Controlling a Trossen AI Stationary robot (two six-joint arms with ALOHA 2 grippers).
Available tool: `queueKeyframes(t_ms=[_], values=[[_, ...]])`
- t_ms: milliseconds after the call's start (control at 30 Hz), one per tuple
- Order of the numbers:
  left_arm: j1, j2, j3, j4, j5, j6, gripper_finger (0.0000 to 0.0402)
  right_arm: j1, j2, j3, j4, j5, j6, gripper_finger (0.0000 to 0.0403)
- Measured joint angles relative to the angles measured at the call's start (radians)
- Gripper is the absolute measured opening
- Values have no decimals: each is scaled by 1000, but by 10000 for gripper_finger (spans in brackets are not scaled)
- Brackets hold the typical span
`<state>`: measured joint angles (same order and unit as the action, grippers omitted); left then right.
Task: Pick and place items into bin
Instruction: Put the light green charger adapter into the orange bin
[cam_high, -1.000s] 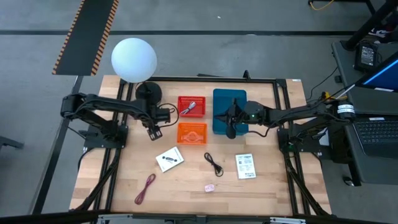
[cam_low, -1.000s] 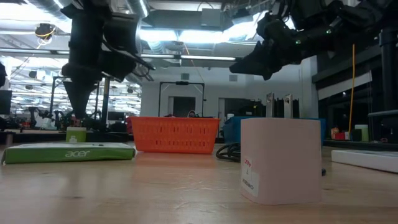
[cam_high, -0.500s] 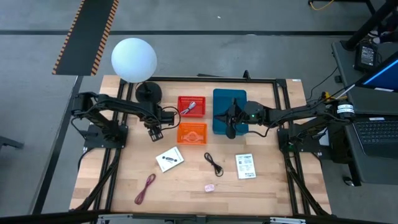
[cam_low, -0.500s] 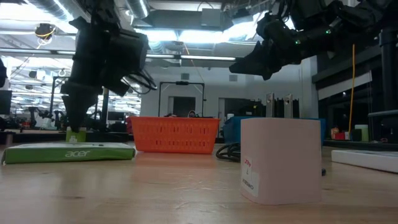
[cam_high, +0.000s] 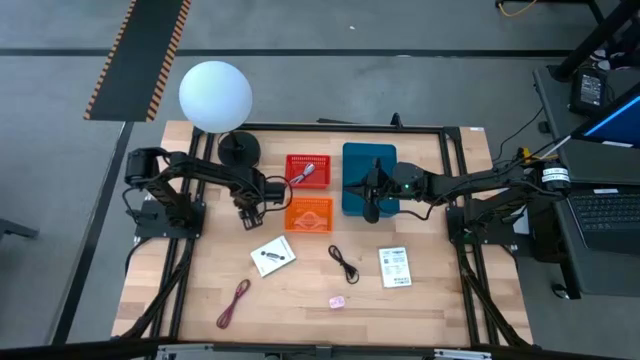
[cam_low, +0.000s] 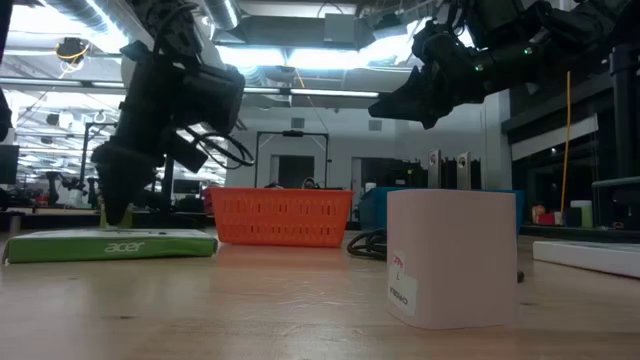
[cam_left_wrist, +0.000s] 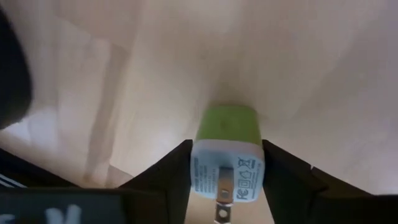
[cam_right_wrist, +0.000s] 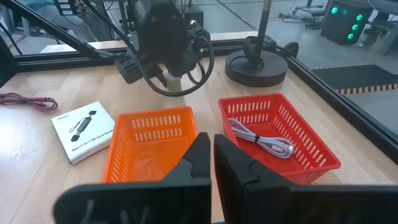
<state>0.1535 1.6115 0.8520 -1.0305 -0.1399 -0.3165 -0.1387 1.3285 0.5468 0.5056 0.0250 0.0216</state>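
On the far left of the wooden surface (cam_high: 200, 290) I see the white globe lamp (cam_high: 214, 95) at the back corner, its dark round base (cam_high: 239, 148) just in front of it. My left hand (cam_high: 250, 213) sits low over the surface just left of the orange bin (cam_high: 308, 214). Through its wrist camera I can see both fingers (cam_left_wrist: 163, 180) closed against the sides of a small green-and-white plug adapter (cam_left_wrist: 227, 162), prongs facing the camera, with bare wood beyond it. In the low view that hand (cam_low: 112, 205) hangs right above a flat green-and-white box (cam_low: 110, 245).

In front of it, toward the near edge, a dark-red cord (cam_high: 233, 303) lies by itself. A white printed packet (cam_high: 272, 255) lies tilted, a little in front of the orange bin. Behind the orange bin stands the red bin (cam_high: 307, 169), with a pale cable (cam_right_wrist: 260, 139) coiled inside. The orange bin is empty.

Moving right, a black cord (cam_high: 344, 264) lies in the open middle, a tiny pink piece (cam_high: 337, 301) nearer the front edge, and a second white printed packet (cam_high: 395, 266) lies flat to the right of the cord.

The blue bin (cam_high: 364, 165) sits right of the red one. My right hand (cam_high: 372, 207) hovers over it, fingers (cam_right_wrist: 193, 163) pressed together with nothing between them.
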Motion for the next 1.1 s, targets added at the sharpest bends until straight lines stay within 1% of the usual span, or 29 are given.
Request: queueKeyframes(t_ms=[33,200,467,600,833,1000,1100], values=[[0,1,0,-4,12,10,147,0,0,0,0,0,0,5],[0,3,0,-24,49,24,146,0,0,0,0,0,0,5],[0,4,-3,-74,65,31,146,0,0,0,0,0,0,5],[-1,-26,-3,-82,65,57,146,0,0,0,0,0,0,5],[-10,-148,52,-96,61,74,146,0,0,0,-1,0,0,5],[-48,-265,75,-87,54,135,146,0,0,0,-2,0,-3,5],[-80,-351,69,-22,54,147,146,0,0,0,-2,-3,-3,5]])
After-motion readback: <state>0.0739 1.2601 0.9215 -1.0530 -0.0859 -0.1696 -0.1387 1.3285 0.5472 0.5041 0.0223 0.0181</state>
